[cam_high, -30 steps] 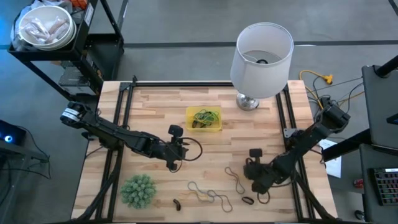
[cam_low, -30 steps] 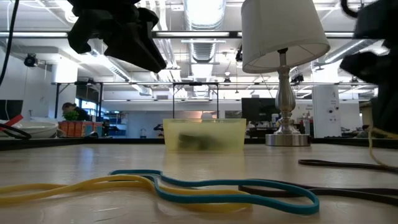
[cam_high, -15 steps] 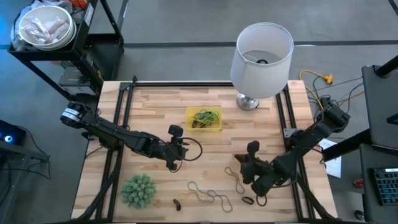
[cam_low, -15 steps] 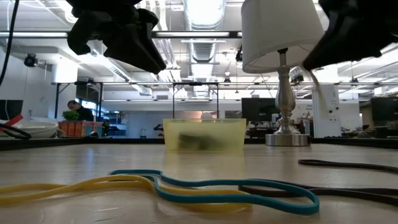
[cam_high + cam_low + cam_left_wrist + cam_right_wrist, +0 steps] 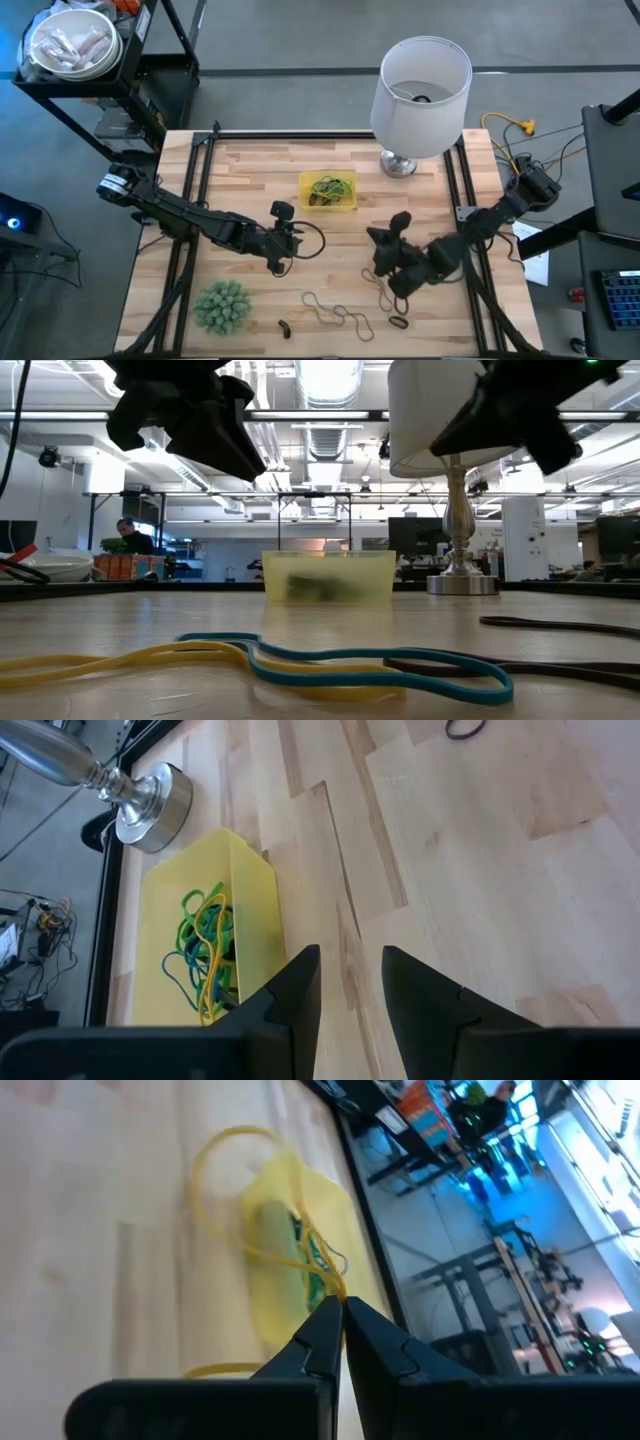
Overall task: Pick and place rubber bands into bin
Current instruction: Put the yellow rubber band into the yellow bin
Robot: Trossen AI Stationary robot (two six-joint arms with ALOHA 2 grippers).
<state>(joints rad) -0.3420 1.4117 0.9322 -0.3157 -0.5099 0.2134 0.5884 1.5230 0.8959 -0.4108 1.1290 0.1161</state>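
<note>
High view: the bin (image 5: 328, 191) sits upper centre of the table (image 5: 250, 170), with green and yellow rubber bands (image 5: 330, 186) inside. More loose bands (image 5: 338, 314) lie at lower centre, one small dark loop (image 5: 398, 322) to their right. Left gripper (image 5: 283, 262) is left of centre, below the bin. Right gripper (image 5: 376, 238) is right of centre, below and right of the bin. Lamp (image 5: 420, 95) upper right; spiky green plant (image 5: 221, 305) lower left.

Low view: bin (image 5: 328, 577) at centre; yellow, teal and dark bands (image 5: 300, 660) across the foreground.

Left wrist view: left gripper (image 5: 350, 990) fingers parted by a narrow gap, nothing between them; bin (image 5: 205, 955) at left.

Right wrist view: right gripper (image 5: 342, 1325) fingers pinched together on a thin yellow band (image 5: 235, 1190), which loops above the bin (image 5: 290, 1270).
</note>
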